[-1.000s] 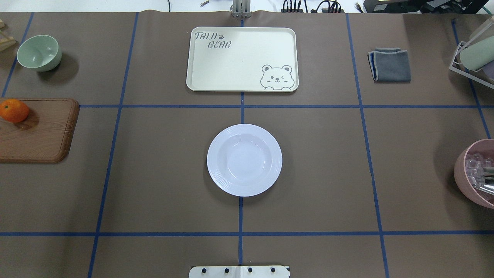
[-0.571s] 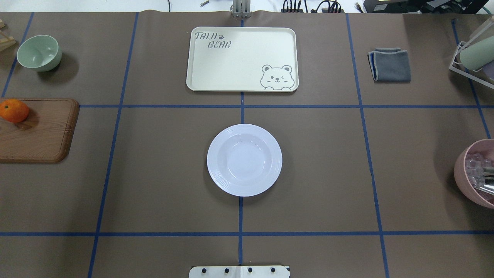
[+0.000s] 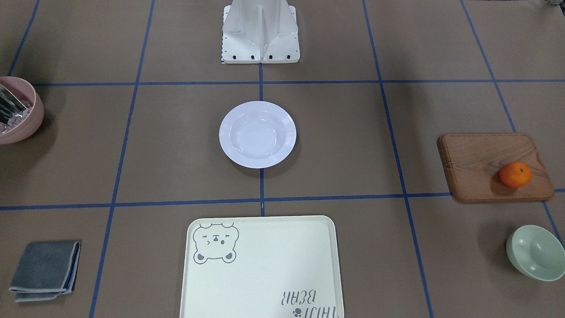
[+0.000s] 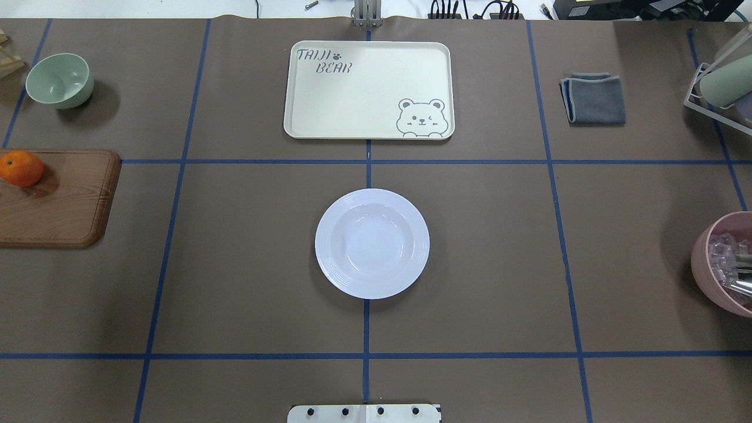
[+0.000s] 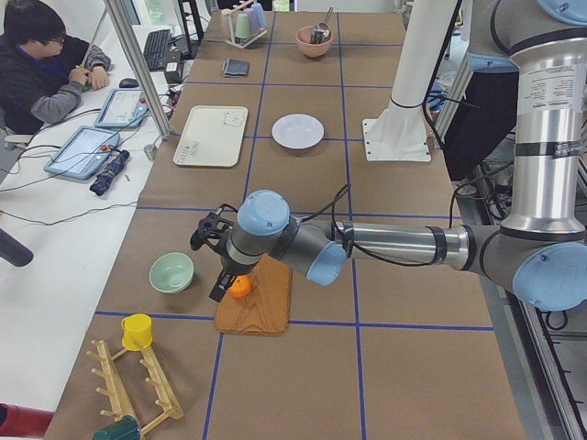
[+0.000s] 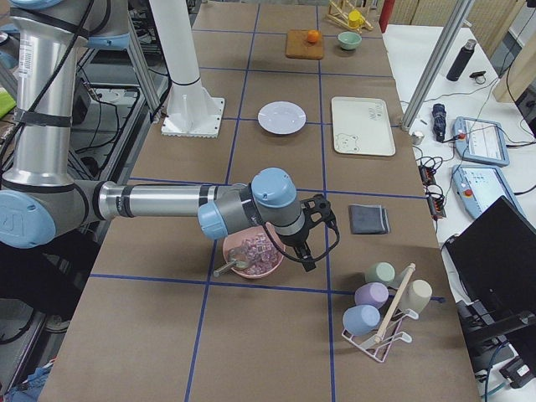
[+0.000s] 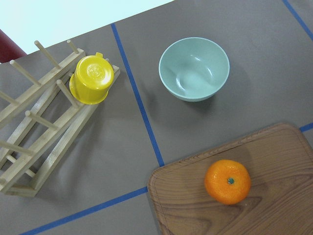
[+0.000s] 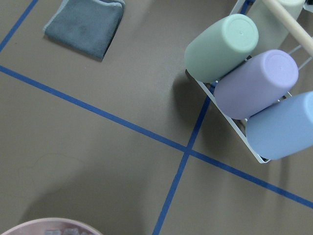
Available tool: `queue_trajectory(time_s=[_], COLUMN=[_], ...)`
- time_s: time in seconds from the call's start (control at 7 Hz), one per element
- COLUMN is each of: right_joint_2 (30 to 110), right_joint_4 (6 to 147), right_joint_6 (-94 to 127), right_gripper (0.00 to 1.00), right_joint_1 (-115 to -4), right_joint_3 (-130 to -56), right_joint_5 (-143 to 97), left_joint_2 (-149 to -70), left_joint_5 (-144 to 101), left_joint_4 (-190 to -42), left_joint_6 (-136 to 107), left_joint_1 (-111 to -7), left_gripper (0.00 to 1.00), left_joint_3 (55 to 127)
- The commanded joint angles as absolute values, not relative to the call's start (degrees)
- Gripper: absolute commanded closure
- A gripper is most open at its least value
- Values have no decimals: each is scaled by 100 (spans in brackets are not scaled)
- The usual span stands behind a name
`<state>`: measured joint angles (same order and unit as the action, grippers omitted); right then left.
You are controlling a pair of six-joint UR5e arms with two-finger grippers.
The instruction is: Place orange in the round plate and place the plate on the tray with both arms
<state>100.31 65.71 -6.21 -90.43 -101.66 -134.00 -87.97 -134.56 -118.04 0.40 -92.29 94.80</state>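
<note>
The orange [image 4: 21, 168] lies on a brown wooden board [image 4: 64, 205] at the table's left edge, and also appears as the orange [image 7: 227, 181] in the left wrist view. The empty white round plate [image 4: 372, 243] sits at the table's middle. Beyond it lies the cream bear tray [image 4: 369, 89], with nothing on it. My left gripper [image 5: 223, 286] hangs just over the orange [image 5: 239, 287]; it is open. My right gripper [image 6: 306, 255] hovers by the pink bowl [image 6: 251, 254] at the right end; it is open too. No fingers show in the wrist views.
A mint-green bowl [image 4: 59, 80] stands behind the board. A folded grey cloth [image 4: 594, 98] lies at the back right. A wire rack of pastel cups [image 8: 244, 73] and a wooden rack with a yellow cup [image 7: 91, 79] flank the table ends. A person [image 5: 37, 64] sits at a side desk.
</note>
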Motion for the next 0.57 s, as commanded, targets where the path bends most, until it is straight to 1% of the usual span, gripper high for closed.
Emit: queue_trajectory(time_s=[0.0, 0.14, 0.29, 0.43], right_joint_2=[10003, 9950, 9827, 9730], right_joint_4=[5758, 5705, 5713, 5739], right_joint_6=[1128, 2013, 2787, 3561], right_gripper=[0, 0, 0, 0], right_joint_1=[-8992, -8695, -8336, -7749], right_joint_3=[-10194, -10282, -10318, -10458], right_joint_5=[-13465, -13430, -13334, -12750], left_joint_2=[-8938, -9017, -9044, -9044], left_joint_5=[-13569, -13553, -13509, -13343], left_joint_4=[-11891, -11839, -11995, -12397], left_joint_6=[-17, -226, -1107, -1464], left_joint_1=[-9107, -8592, -8213, -7887], left_gripper=[1, 1, 1, 1], left_joint_3=[9404, 9387, 9317, 9151])
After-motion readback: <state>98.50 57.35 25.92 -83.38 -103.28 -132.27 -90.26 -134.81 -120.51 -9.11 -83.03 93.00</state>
